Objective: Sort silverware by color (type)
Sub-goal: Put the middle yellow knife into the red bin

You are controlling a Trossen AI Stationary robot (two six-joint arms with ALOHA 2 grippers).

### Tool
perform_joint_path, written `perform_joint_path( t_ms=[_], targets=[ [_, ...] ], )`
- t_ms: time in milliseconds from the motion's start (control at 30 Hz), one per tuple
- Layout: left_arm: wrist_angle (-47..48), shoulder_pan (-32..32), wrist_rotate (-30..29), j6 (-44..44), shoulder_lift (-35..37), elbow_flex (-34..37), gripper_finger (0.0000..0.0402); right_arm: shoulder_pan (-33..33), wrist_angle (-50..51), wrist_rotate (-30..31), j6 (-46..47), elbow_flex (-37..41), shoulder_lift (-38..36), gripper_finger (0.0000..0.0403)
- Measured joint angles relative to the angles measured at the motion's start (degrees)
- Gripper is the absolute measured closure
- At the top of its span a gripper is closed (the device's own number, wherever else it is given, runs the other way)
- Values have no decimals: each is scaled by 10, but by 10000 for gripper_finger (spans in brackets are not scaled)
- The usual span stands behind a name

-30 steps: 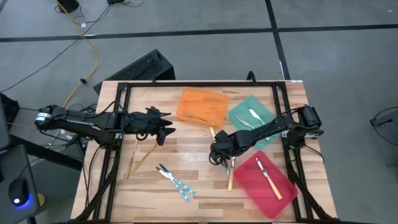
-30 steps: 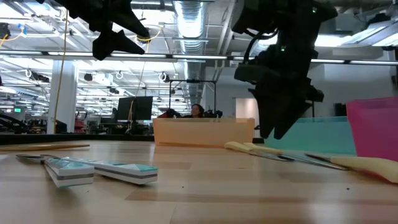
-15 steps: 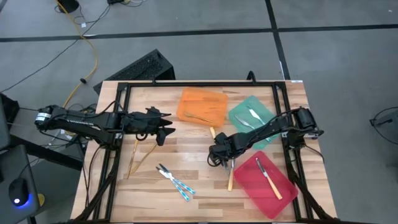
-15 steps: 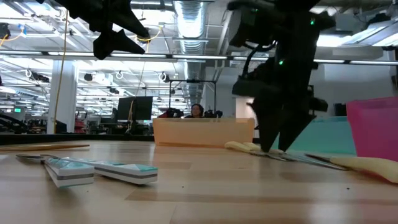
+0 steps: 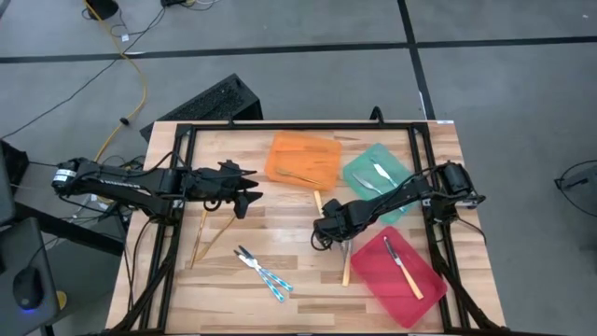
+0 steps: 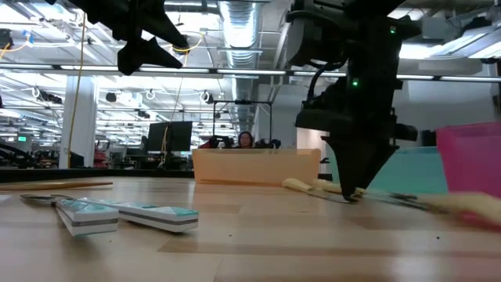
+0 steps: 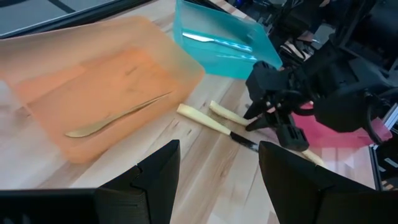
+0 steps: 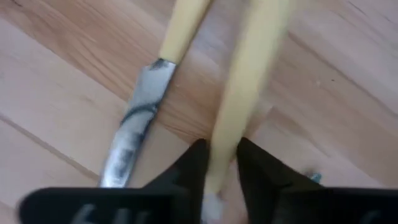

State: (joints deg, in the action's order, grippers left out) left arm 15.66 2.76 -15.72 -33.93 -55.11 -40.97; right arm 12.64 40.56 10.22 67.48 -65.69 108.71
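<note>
Silverware lies scattered over the wooden slatted table: a slim yellow-handled utensil with a silver head sits mid-table beside a second yellow-handled piece with a flat silver blade, two blue-handled pieces lie nearer the front edge, and thin gold pieces rest toward the left side. One gold utensil already lies in the flat orange tray, silver-headed ones in the green tray, and a yellow-handled one in the red tray. The right gripper is down at the table surface with its dark fingers clenching around the yellow handle, which passes between them. The left gripper hangs above the table's left half, fingers spread and grasping nothing. The grip looks to sit near one end of the handle, so on lifting the utensil may pivot and slip out. The neighbouring bladed piece lies just beside it and could be nudged or dragged along. A slanted, dangling handle might also catch the red tray's wall instead of dropping inside.
</note>
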Motion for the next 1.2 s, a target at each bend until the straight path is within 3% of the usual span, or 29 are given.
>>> perform_joint_path(
  t_ms=[200,700,1200],
  targets=[
    [0,0,-1,-2,0,0,201,0,-11,-6,0,1,0,371],
    [4,0,-12,4,0,0,201,-13,-29,-9,-47,-71,-1,371],
    [4,0,-12,22,0,0,201,-31,-15,52,-121,-160,-2,371]
  ],
)
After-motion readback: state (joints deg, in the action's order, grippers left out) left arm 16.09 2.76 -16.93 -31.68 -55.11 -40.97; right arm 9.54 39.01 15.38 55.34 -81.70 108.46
